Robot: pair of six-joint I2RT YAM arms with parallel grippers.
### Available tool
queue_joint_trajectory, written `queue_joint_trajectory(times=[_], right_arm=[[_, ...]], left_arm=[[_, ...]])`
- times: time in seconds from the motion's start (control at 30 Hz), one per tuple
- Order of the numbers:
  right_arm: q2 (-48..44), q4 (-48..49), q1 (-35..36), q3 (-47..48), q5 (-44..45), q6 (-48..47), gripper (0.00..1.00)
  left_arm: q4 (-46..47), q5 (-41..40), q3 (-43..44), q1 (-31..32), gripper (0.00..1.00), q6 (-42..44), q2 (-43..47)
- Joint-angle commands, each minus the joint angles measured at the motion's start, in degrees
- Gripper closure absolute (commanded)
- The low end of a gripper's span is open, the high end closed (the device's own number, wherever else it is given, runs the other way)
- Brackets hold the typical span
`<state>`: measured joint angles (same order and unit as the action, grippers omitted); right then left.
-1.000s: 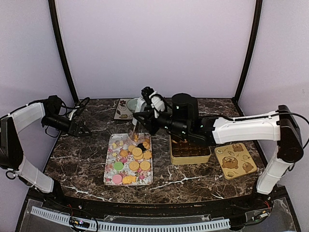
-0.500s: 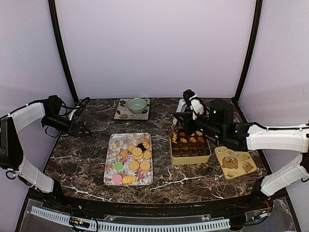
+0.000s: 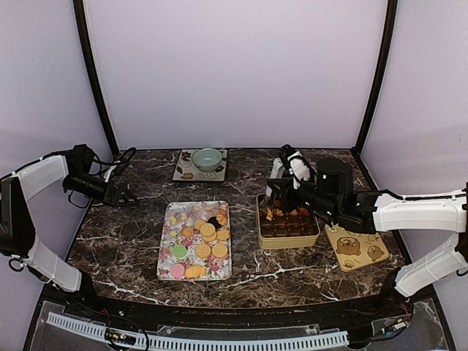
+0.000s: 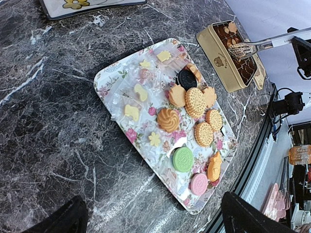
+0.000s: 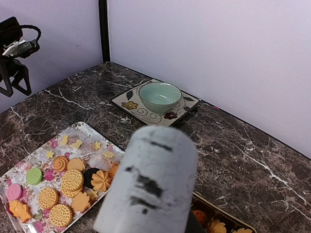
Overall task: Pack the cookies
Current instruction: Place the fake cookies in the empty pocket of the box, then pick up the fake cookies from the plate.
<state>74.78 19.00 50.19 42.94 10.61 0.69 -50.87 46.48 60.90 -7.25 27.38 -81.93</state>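
The dark stone table [image 3: 131, 241] fills the floor of the scene. On its left side, well away from the food, the left gripper [image 3: 123, 196] hangs with its two fingers wide apart. It holds nothing.

The right gripper [image 3: 290, 179] is over the gold tin [image 3: 287, 241]. It is clamped on a tool with a white handle [image 4: 252, 46], and the tool's wire end is just above the tin.

Most of the cookies [image 3: 208, 230] lie on the flowery tray [image 3: 165, 235] in the middle. A few orange ones [image 3: 276, 213] sit in the far end of the tin.

A bear lid [image 3: 356, 246] lies just beside the tin. A green bowl [image 3: 208, 158] sits at the back.
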Motion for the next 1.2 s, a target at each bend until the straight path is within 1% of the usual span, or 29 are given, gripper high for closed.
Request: queue_joint_trajectory(times=[0.0, 0.2, 0.33, 0.5, 0.73, 0.87, 0.97, 1.17], right_arm=[[-0.97, 3.28, -0.34, -0.54, 0.84, 0.13, 0.79], [-1.9, 3.62, -0.35, -0.73, 0.36, 0.72, 0.69], [-2.98, 2.86, -0.35, -0.2, 0.24, 0.73, 0.66], [-4.19, 1.69, -0.35, 0.77, -0.14, 0.48, 0.66], [-4.52, 1.08, -0.14, 2.28, -1.71, 0.42, 0.67], [-2.72, 1.32, 2.16, 5.84, -1.68, 0.09, 0.67], [-0.26, 2.19, 5.24, 9.44, -2.2, -0.3, 0.67], [9.54, 5.36, 10.49, 18.24, -5.09, -0.65, 0.67]], left_arm=[[-1.48, 0.9, 0.73, -0.32, 0.02, 0.18, 1.15], [-1.51, 0.97, 0.44, -0.29, 0.02, 0.31, 0.94], [-1.35, 1.17, 0.36, -0.32, 0.02, 0.22, 0.9], [-1.42, 1.35, 0.29, -0.36, 0.02, 0.3, 1.02], [-1.42, 1.41, 0.1, -0.36, 0.02, 0.33, 1.34], [-1.38, 1.3, 0.17, -0.36, 0.02, 0.05, 1.29], [-1.39, 1.17, 0.35, -0.36, 0.02, -0.09, 1.08], [-1.12, 0.82, 0.37, -0.35, 0.02, -0.56, 0.81]])
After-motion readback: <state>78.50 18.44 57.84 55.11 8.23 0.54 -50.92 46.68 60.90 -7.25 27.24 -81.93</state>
